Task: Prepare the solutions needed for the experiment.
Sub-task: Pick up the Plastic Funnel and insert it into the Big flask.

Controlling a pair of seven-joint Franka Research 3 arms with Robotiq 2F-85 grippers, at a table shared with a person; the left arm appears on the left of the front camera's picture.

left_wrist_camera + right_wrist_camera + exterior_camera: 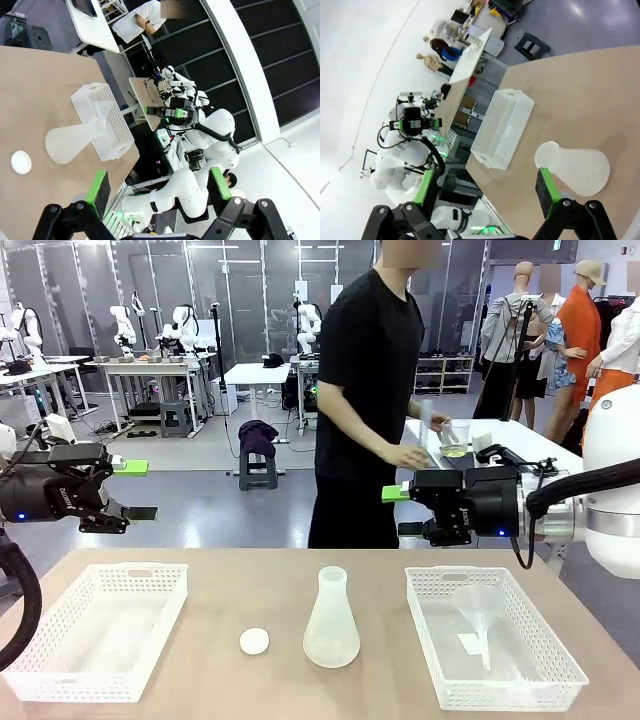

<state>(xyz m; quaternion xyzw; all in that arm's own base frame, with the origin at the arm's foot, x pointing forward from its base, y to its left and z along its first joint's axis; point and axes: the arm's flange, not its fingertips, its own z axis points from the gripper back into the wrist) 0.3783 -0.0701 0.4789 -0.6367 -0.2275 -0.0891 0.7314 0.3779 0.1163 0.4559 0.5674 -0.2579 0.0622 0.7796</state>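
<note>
Frosted and translucent, the conical flask (pixel 331 622) stands upright at the middle of the tan table (pixel 250 570); whether it holds any liquid I cannot tell. A small white disc (pixel 254 641) lies near it at 9 o'clock. The left basket (pixel 70 687) sits farther out at 9 o'clock, and the right basket (pixel 510 693) at 3 o'clock contains a clear funnel (pixel 478 612). Above the table, the left gripper (pixel 135 490) at 10 o'clock and the right gripper (pixel 400 512) at 2 o'clock both have their jaws spread wide and hold nothing. At 12 o'clock, beyond the table, stands a person (pixel 365 390).
</note>
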